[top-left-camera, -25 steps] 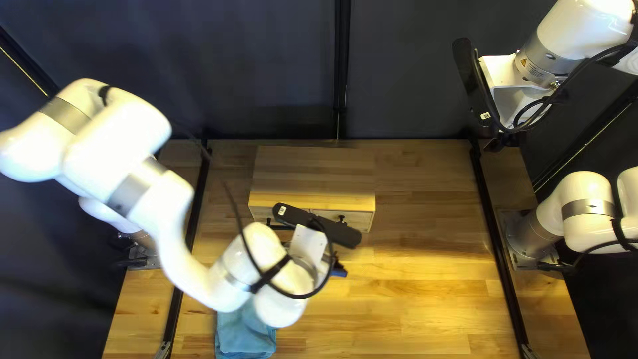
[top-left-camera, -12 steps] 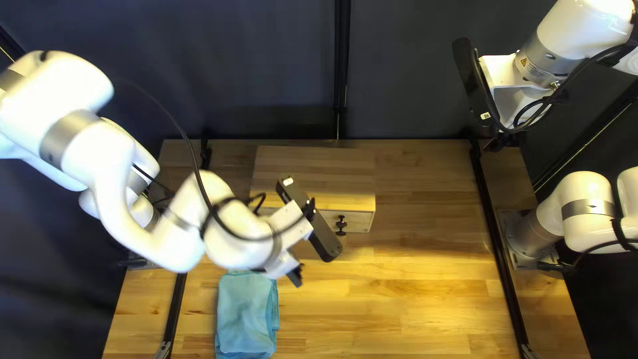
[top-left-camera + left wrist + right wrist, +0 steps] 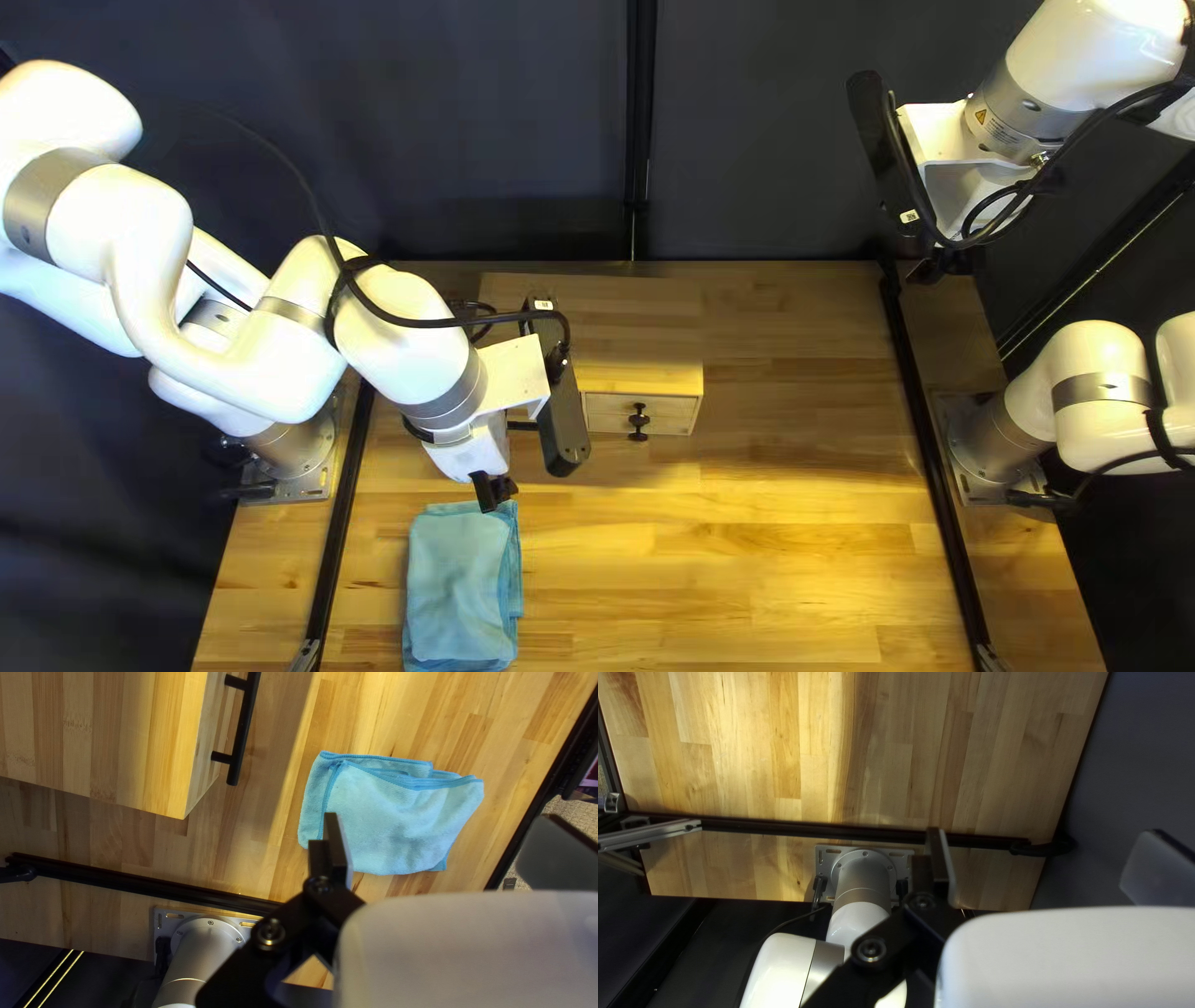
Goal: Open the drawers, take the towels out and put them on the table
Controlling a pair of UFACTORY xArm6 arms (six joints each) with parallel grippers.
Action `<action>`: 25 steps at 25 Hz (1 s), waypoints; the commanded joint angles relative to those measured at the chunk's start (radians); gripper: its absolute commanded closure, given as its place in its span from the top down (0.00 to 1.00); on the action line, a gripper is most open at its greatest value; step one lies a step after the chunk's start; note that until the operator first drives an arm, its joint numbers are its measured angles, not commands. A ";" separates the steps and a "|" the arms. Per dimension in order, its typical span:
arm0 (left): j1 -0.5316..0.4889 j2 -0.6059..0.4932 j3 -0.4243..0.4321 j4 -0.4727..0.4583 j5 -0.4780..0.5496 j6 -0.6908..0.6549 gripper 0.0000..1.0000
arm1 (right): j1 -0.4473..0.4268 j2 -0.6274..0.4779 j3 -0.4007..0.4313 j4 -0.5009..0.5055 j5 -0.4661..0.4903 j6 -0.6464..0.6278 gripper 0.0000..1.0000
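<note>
A folded light-blue towel [image 3: 462, 583] lies flat on the table near its front edge, left of centre. My left gripper [image 3: 492, 490] hovers open over the towel's far edge, touching nothing. In the left wrist view the towel [image 3: 392, 816] lies ahead of and below the left gripper [image 3: 444, 854], whose black finger [image 3: 334, 844] stands clear of it. The wooden drawer box [image 3: 597, 336] sits at the back of the table; its front with a black handle [image 3: 639, 420] looks flush, and my left wrist hides its left part. My right gripper [image 3: 1045, 868] is open and empty, raised over the table's right edge.
The left wrist view shows the drawer box's corner [image 3: 93, 732] and its bar handle [image 3: 240, 728] beside the towel. A black rail [image 3: 910, 392] runs along the table's right side, another [image 3: 341, 523] along the left. My right arm's base [image 3: 864, 877] stands below the right gripper.
My left arm has swung back to the left and its wrist has turned. The gripper has moved left to the towel, which now lies uncovered. The right arm has not moved.
</note>
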 commanded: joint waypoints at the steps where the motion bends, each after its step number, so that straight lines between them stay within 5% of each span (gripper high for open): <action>1: 0.000 0.000 0.000 0.000 0.000 0.000 1.00 | 0.000 0.000 0.000 0.000 0.000 0.000 1.00; 12: 0.000 0.000 0.000 0.000 0.000 0.000 1.00 | 0.000 0.000 0.000 0.000 0.000 0.000 1.00; 25: 0.193 -0.089 -0.182 0.024 0.358 0.359 1.00 | 0.000 0.000 0.000 0.000 0.000 0.000 1.00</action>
